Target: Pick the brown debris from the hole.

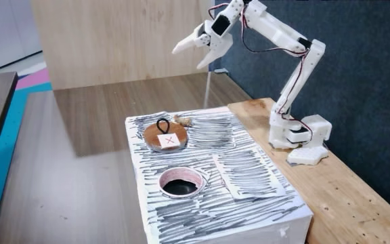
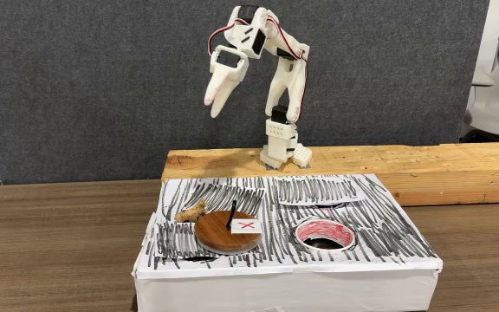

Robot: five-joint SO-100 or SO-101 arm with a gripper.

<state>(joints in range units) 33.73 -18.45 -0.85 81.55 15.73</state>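
Your pincer [image 1: 196, 51] hangs high above the box, open and empty. The brown debris [image 2: 192, 210] lies beside the disc [image 2: 226, 232], well left of the hole [image 2: 325, 235].

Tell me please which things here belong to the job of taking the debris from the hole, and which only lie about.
Belong to the job:
- brown debris, lying on the box top beside the disc
- hole
- gripper, raised in the air

Only lying about:
- brown disc with red X
- wooden plank under the arm
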